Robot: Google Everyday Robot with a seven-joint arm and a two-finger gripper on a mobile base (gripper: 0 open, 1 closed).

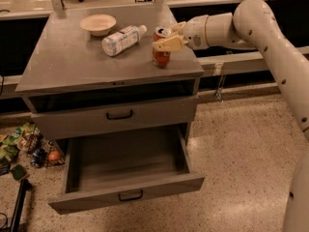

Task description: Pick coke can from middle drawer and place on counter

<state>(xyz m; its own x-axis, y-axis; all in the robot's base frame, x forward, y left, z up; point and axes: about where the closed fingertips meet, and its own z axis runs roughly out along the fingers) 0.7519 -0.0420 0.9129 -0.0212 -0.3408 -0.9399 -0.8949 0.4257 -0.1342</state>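
Observation:
The coke can (pixel 161 56), red-orange with a silver top, stands upright on the counter (pixel 72 64) near its right front corner. My gripper (pixel 167 38) reaches in from the right, its cream fingers (pixel 169 44) closed around the can's upper part. The middle drawer (pixel 126 195) is pulled out below, and its long grey tray holds nothing. The white arm comes in from the upper right.
A clear plastic bottle (pixel 121 39) lies on its side on the counter, with a pale bowl (pixel 98 23) behind it. A taller shut drawer front (pixel 116 116) sits above the open drawer. Snack bags and litter (pixel 21 146) lie on the floor at left.

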